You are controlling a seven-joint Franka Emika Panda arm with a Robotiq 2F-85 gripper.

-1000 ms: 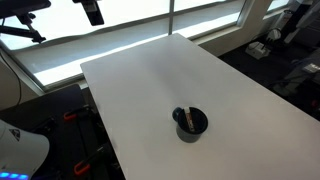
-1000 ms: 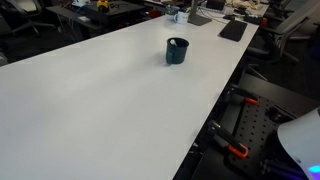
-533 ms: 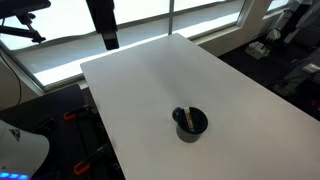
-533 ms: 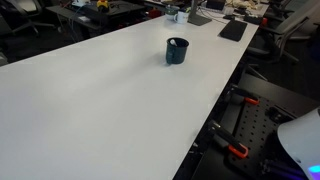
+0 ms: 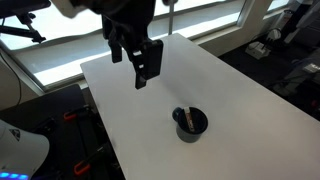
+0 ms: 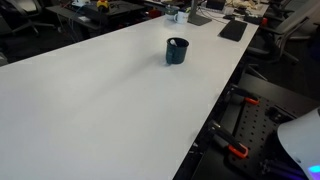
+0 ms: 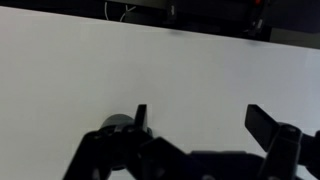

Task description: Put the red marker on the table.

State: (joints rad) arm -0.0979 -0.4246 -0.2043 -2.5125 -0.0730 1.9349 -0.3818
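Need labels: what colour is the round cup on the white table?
Dark teal-blue; the round cup shows best in an exterior view.

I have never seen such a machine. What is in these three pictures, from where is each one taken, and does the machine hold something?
It is a robot arm with a two-finger gripper. Two pictures come from cameras that stand outside the robot. The third comes from a camera on its wrist and looks past the open fingers. On the white table stands a dark round cup. A slim stick, probably the red marker, leans inside it. The gripper hangs above the table, apart from the cup, and holds nothing.
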